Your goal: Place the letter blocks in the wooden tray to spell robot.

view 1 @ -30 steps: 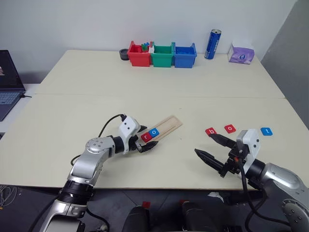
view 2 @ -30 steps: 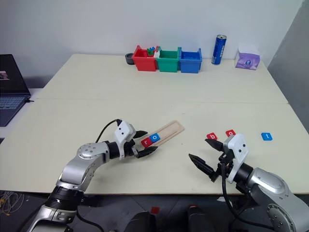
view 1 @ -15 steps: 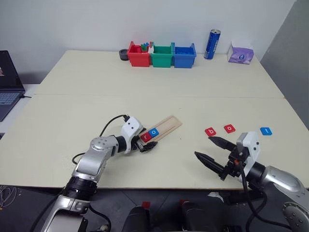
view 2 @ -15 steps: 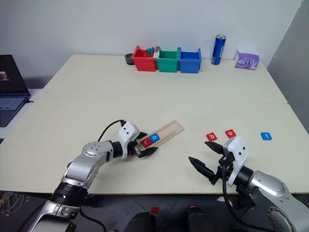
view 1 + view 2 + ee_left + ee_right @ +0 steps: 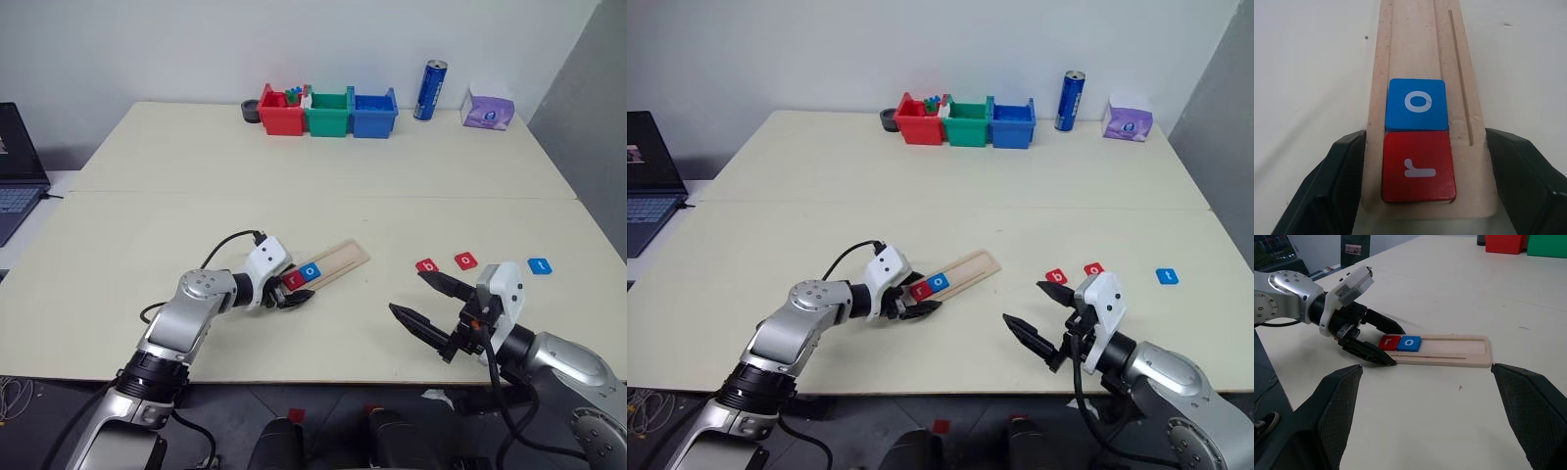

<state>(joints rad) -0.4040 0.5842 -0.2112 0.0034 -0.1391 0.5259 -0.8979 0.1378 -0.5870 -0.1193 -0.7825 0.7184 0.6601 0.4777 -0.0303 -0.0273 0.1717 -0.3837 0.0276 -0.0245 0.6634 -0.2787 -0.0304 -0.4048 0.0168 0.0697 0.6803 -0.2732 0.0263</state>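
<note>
Bright, even indoor light, soft shadows, sharp frames, no glare

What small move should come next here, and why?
Probably the left gripper moves and turns the tray so it lies straighter, nearer the table's middle. The pale wooden tray, clamped by the left gripper, holds just the red "r" tile and blue "o" tile.

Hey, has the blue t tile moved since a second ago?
No. The blue t tile sits the same gap right of the red o tile.
</note>
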